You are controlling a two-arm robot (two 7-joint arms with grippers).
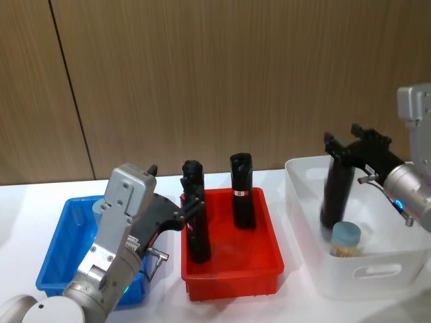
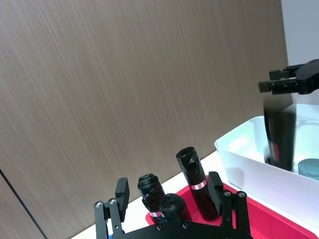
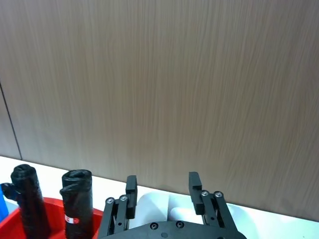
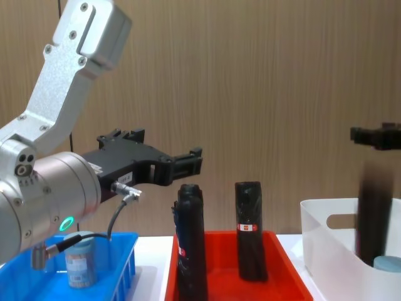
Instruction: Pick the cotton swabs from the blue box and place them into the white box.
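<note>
One cotton swab tub (image 1: 345, 240) with a pale lid stands in the white box (image 1: 377, 276) at the right. Another tub (image 4: 80, 263) sits in the blue box (image 4: 125, 266) at the left, mostly hidden under my left arm in the head view. My left gripper (image 1: 192, 202) is open and empty, raised beside the blue box (image 1: 57, 249) and level with the tops of the black cylinders; it is also in the left wrist view (image 2: 168, 189). My right gripper (image 1: 340, 145) hovers open and empty above the white box (image 4: 326, 238), and again in its wrist view (image 3: 163, 186).
A red tray (image 1: 232, 269) between the two boxes holds black cylinders with red labels (image 1: 242, 192). A dark blurred upright cylinder (image 1: 335, 195) is falling into the white box under the right gripper. A wood-panelled wall rises close behind the table.
</note>
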